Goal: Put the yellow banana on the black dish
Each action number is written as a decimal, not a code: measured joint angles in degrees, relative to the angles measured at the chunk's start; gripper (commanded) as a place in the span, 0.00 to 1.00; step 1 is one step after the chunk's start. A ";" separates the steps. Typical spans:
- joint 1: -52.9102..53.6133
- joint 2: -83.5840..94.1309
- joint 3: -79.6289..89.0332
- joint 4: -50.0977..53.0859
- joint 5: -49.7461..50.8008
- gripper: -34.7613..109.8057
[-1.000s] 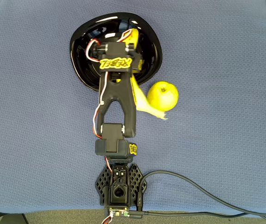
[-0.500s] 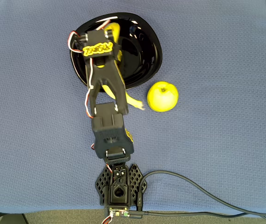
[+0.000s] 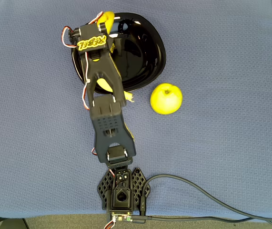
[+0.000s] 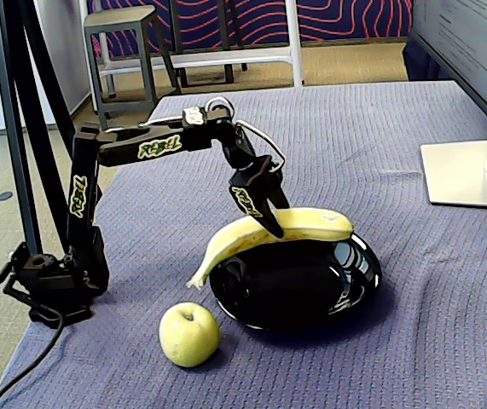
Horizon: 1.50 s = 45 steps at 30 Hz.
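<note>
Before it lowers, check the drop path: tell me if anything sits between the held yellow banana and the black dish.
Nothing visible does. The gripper holds the long curved yellow banana above the glossy black shallow dish, whose inside looks bare. The round yellow-green apple sits on the blue cloth, outside the dish.

Setting: office or lab workspace.
Behind the gripper (image 4: 275,223): stool (image 4: 122,44); to its right, monitor stand (image 4: 469,170) on the cloth-covered table (image 4: 379,128).

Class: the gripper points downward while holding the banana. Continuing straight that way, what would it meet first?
Probably the black dish: the gripper holds the yellow banana above it, though depth is uncertain.
</note>
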 measured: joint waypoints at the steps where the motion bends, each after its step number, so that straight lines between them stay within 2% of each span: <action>1: 0.00 -0.97 -0.88 -0.09 0.26 0.24; 14: 1.76 -6.86 -6.06 -0.09 1.85 0.24; 27: 8.70 -9.32 -6.06 -1.93 0.79 0.27; 33: 9.23 -9.32 -5.71 -1.93 0.70 0.24; 35: 9.23 -9.32 -5.71 -1.93 1.05 0.26; 39: 9.23 -9.32 -4.57 -1.41 1.67 0.35; 45: 9.14 -9.05 -3.69 -0.53 2.37 0.39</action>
